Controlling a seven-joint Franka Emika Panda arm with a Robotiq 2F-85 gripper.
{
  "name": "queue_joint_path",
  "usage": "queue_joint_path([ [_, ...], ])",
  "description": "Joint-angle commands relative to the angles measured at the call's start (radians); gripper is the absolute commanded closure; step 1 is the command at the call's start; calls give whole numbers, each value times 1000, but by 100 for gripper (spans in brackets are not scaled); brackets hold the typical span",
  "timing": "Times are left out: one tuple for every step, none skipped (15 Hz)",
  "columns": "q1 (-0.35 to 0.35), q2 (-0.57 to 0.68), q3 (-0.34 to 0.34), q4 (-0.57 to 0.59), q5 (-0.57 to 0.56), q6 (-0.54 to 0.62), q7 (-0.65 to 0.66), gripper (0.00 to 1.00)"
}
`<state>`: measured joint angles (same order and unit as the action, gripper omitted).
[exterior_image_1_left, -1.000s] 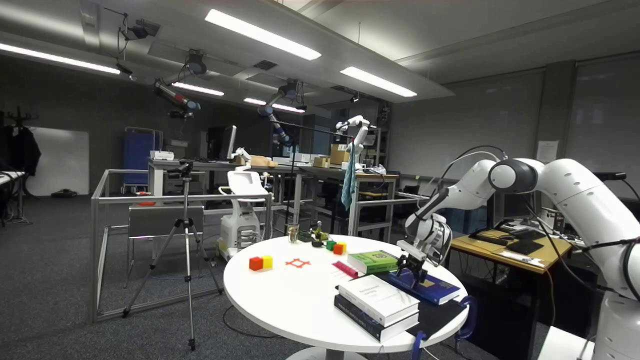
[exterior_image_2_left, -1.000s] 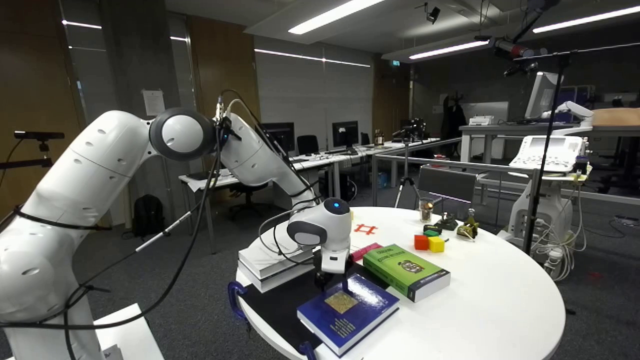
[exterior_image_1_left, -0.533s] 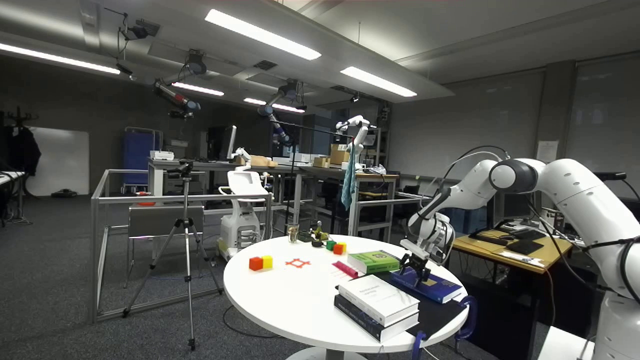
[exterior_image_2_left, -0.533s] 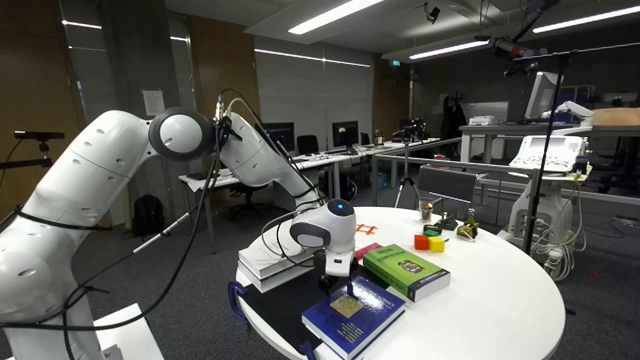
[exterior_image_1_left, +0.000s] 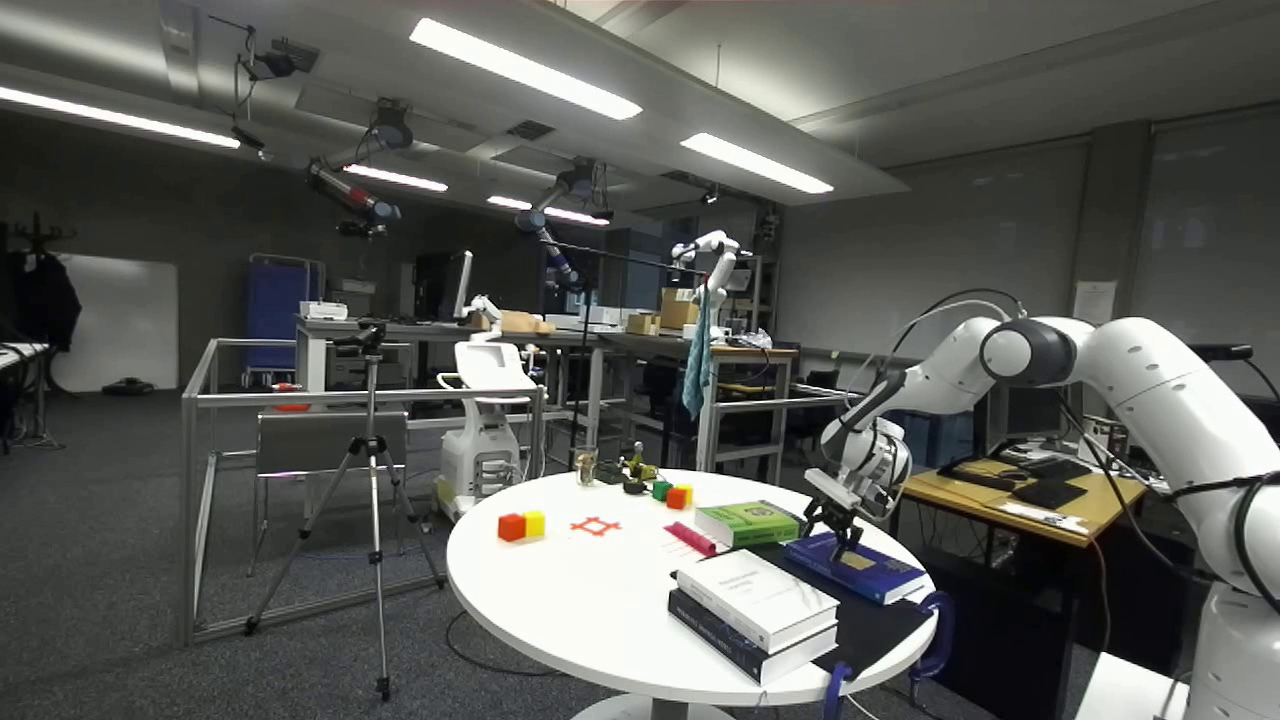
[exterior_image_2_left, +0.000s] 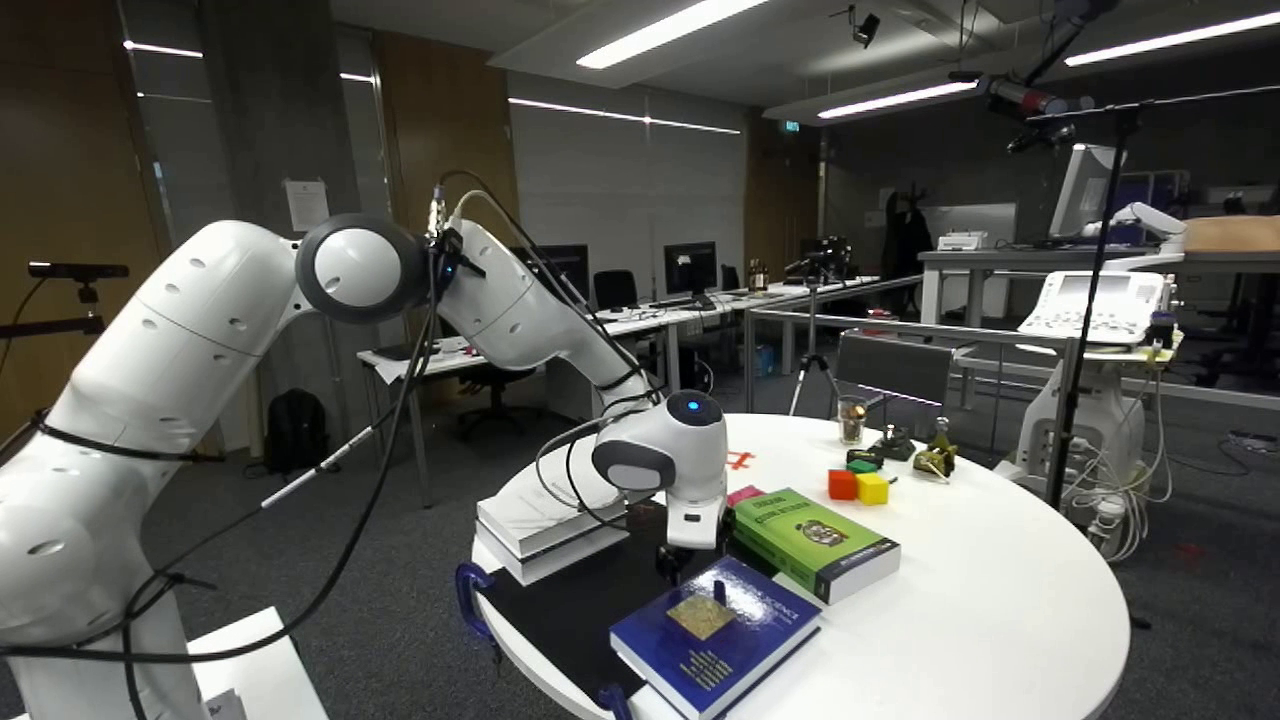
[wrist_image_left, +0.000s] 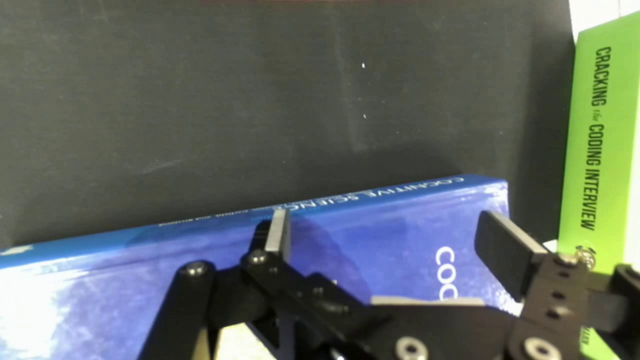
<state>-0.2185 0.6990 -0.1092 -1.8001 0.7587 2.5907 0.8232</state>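
Evidently empty, the gripper (wrist_image_left: 387, 230), jaws wide apart, is partly hiding the blue book (exterior_image_2_left: 716, 640) near the clamped edge of the table (exterior_image_1_left: 570, 610).

Blue book (exterior_image_2_left: 730, 645): glossy hardback, closed, lying flat, front cover up. White lettering on spine reads COGNITIVE SCIENCE; cover carries a tan square panel near its middle, small pale lettering beyond. Page edges white; glare on the cover. Rests on the black mat (exterior_image_2_left: 570, 620), at least along the spine side; extent beneath the fore-edge cannot be told. Spine faces a two-book stack (exterior_image_1_left: 755, 612) across the mat. Title end near the green book (exterior_image_2_left: 805, 535), gap visible at the spine corner.
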Motion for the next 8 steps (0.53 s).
queue_joint_path([
  [-34,-5,-1,33,18,-35,-33,0],
  [-38,-5,-1,36,19,-35,-33,0],
  [-41,-5,-2,39,18,-36,-30,0],
  [-41,-8,-2,40,16,-41,-27,0],
  [-41,-9,-2,39,15,-40,-27,0],
  [-40,-11,-2,38,13,-41,-27,0],
  [-38,-14,0,35,13,-45,-25,0],
  [-35,-15,1,30,11,-50,-24,0],
])
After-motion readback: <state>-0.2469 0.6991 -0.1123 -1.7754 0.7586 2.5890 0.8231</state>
